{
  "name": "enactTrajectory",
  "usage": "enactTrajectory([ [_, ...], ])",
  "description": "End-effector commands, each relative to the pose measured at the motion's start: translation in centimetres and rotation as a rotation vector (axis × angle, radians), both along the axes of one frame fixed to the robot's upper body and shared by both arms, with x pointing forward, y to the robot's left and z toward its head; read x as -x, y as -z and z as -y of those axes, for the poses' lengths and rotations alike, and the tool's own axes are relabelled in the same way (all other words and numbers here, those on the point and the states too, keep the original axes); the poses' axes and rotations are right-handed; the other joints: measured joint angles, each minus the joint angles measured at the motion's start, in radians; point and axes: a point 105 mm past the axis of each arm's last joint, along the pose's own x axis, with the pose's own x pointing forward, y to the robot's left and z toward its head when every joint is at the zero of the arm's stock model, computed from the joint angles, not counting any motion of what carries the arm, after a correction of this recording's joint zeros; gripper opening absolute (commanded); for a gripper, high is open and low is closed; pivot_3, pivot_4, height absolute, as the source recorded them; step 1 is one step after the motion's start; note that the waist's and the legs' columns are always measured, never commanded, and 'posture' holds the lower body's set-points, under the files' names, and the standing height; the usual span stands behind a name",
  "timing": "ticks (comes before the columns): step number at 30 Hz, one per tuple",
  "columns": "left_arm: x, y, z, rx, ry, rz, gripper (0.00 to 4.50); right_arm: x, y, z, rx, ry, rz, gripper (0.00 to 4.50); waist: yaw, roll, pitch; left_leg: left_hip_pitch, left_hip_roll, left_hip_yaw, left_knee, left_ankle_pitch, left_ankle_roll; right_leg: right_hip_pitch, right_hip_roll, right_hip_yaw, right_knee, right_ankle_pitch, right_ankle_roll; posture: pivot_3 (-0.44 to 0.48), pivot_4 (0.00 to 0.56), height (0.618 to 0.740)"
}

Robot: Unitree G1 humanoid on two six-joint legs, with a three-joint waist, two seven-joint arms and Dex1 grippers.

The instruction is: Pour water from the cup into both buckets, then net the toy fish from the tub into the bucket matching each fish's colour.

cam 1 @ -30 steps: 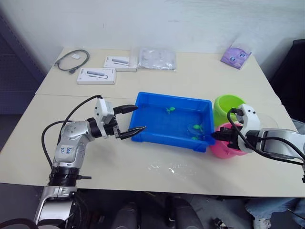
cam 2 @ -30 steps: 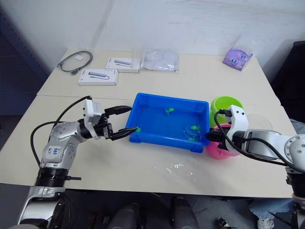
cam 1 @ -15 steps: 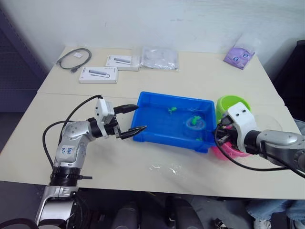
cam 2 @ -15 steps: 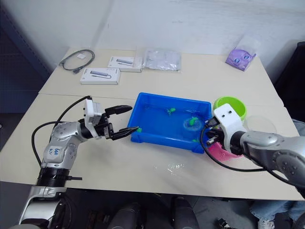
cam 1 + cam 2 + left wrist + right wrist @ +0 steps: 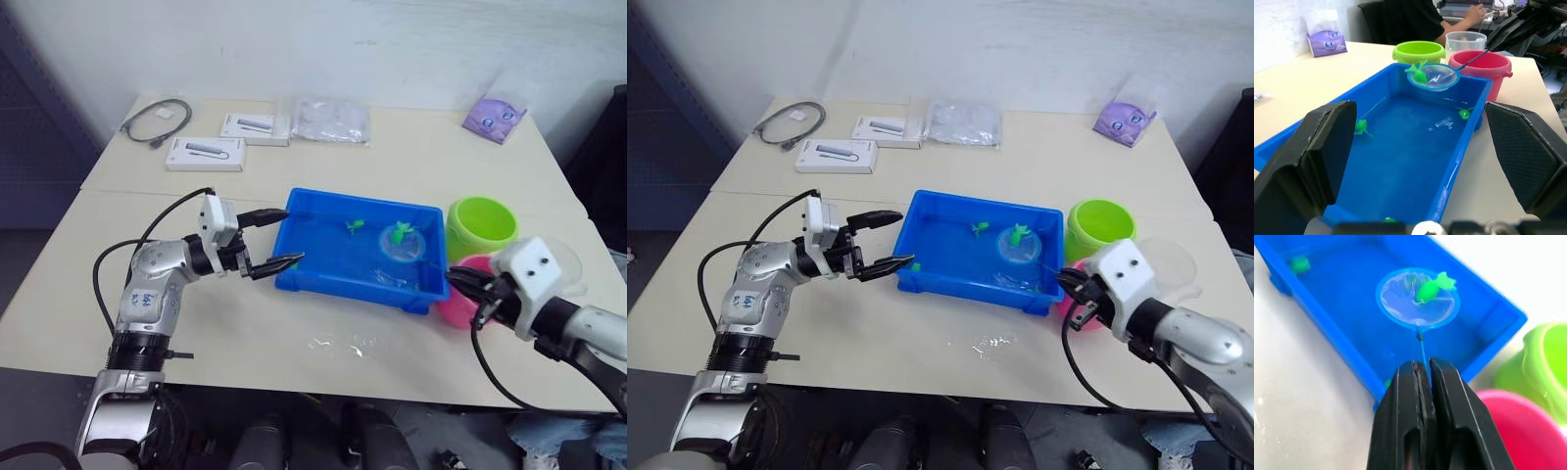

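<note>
— Where is the net (image 5: 1416,297)?

— Above the right part of the tub (image 5: 323,279), its thin handle clamped between the pressed-together fingers of the right gripper (image 5: 1421,377). A green fish (image 5: 1434,286) lies in the mesh, at the rim.

— And the buckets?

— Just right of the tub: the green bucket (image 5: 480,225) further from the robot, the pink bucket (image 5: 1484,65) nearer, beside the right gripper. The cup (image 5: 1465,41) stands to the right of them.

— The left gripper (image 5: 274,238)?

— Its fingers gape wide, holding nothing — one at the tub's left end, one just above it. More green fish lie in the tub, one (image 5: 1361,126) by the far wall.
</note>
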Motion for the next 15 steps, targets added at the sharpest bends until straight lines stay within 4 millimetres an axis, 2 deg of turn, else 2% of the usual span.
enactTrajectory([
  [1, -0.1, -1.2, 0.5, 0.021, 0.028, 0.048, 4.49, 0.7, -2.0, 1.4, 0.049, 0.034, 0.142, 0.00, 0.000, 0.000, 0.000, 0.000, 0.000, 0.000, 0.000, 0.000, 0.000, 0.000, 0.000, 0.000, 0.000, 0.000, 0.000, 0.000, 0.150, 0.740],
  [3, -0.2, -1.3, 0.7, 0.023, 0.034, 0.050, 4.49, 0.9, -2.0, 2.4, 0.086, 0.056, 0.162, 0.00, 0.001, 0.000, 0.000, 0.000, 0.000, 0.000, 0.000, 0.000, 0.000, 0.001, 0.000, 0.000, 0.000, 0.000, 0.001, 0.000, 0.150, 0.740],
  [9, -0.4, -1.6, 1.1, 0.030, 0.046, 0.056, 4.49, 0.1, -2.2, 7.3, 0.261, 0.216, 0.274, 0.00, -0.001, 0.000, 0.000, 0.006, 0.000, 0.000, 0.000, 0.000, 0.001, 0.007, 0.001, 0.000, -0.001, 0.000, 0.001, 0.000, 0.150, 0.740],
  [15, -0.3, -1.7, 1.5, 0.036, 0.050, 0.056, 4.49, -1.0, -2.1, 10.0, 0.292, 0.303, 0.311, 0.00, -0.003, 0.000, 0.000, 0.006, 0.000, 0.000, 0.000, 0.000, 0.000, 0.007, 0.002, 0.001, 0.000, 0.000, 0.001, 0.000, 0.150, 0.740],
])
